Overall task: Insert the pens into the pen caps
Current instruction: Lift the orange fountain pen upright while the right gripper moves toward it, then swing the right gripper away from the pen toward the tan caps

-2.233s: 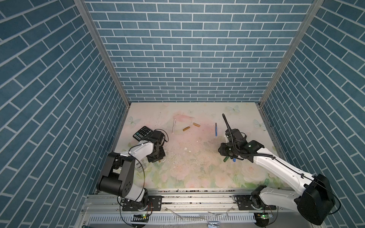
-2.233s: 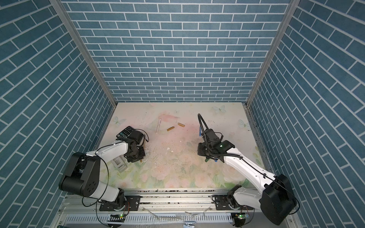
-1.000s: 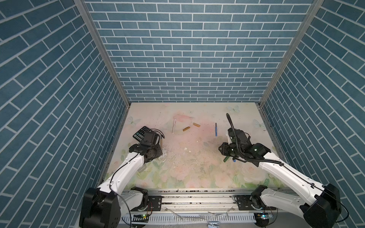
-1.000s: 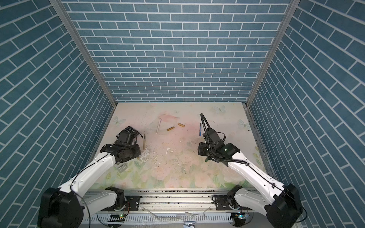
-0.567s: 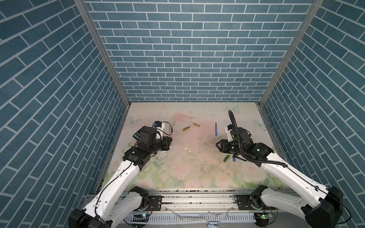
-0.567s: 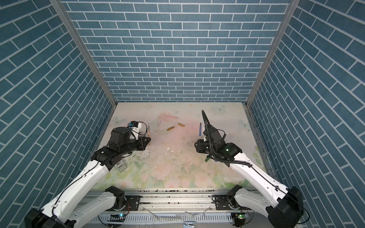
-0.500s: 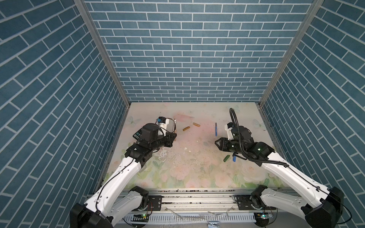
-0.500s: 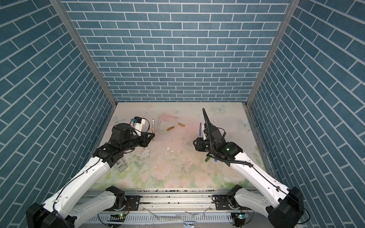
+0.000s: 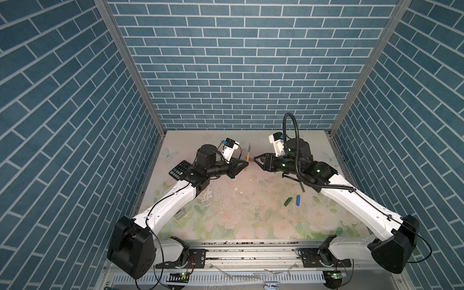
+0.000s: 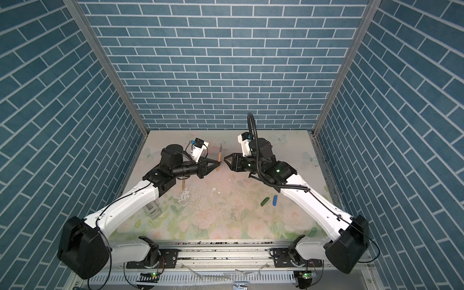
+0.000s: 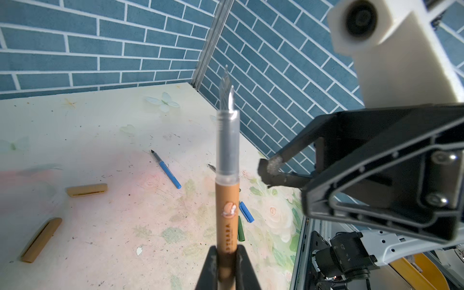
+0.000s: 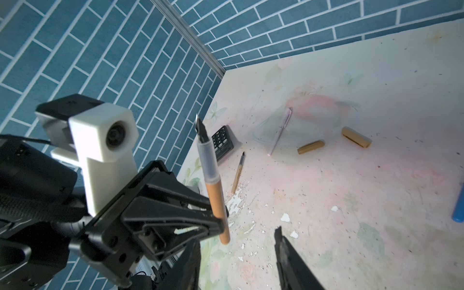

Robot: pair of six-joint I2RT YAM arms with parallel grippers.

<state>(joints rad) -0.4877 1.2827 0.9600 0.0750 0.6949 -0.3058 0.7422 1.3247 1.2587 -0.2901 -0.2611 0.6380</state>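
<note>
Gold-brown cylindrical pen [image 11: 226, 208], frosted grip; left fingers [image 11: 209, 271] pinch it.

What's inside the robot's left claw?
A gold-brown pen, standing nib-up, pinched near its bottom end by the left gripper. The squeezed part itself is covered.

Blue brick-patterned walls [image 9: 226, 62] are enclosing three sides of a pale floral table [image 9: 251, 213], whose surface is showing white chips and dark specks, while grey metal posts [image 9: 134, 75] are running up both back corners and a metal rail [image 9: 251, 253] is lying along the front edge.
</note>
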